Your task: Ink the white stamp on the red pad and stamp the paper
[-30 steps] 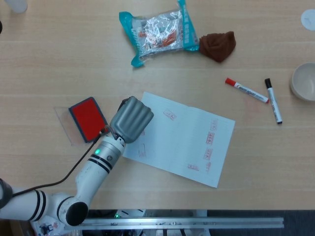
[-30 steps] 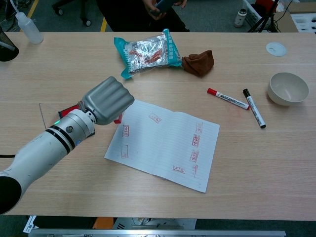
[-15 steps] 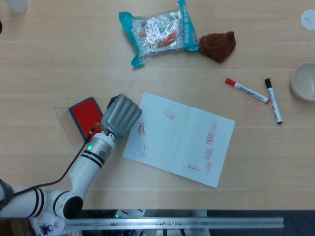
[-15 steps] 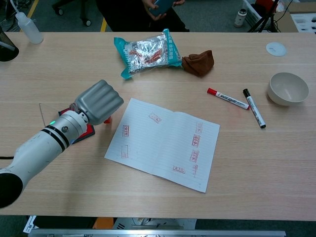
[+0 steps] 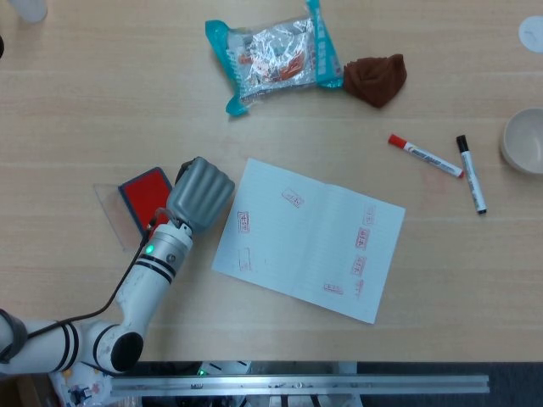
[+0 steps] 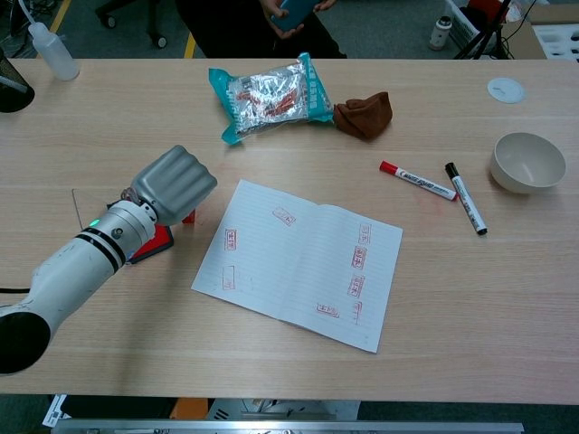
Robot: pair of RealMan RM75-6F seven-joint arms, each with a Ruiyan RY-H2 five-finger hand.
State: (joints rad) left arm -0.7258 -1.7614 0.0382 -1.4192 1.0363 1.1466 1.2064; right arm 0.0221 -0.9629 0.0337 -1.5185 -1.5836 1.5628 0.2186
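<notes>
**Left robot hand over the red pad**

The left robot hand (image 5: 199, 193) sits curled over the right edge of the red pad (image 5: 145, 197), just left of the paper (image 5: 310, 240). Its fingers are closed downward, and the white stamp itself is partly hidden beneath them (I cannot tell from either view whether it is actually gripped). In the chest view the same robot hand (image 6: 172, 183) covers most of the pad (image 6: 156, 242), with only a red sliver showing below and beside it. The paper lies open on the worktop (image 5: 85, 102), carrying several red stamp marks, one (image 5: 244, 222) close to its left edge. Farther back lie a teal snack bag (image 5: 273, 52) and a brown cloth (image 5: 377, 78) touching it. To the right, a red marker (image 5: 424, 155) and a black marker (image 5: 472, 174) lie near a bowl (image 6: 527, 162). The right robot hand appears in neither view.
</notes>
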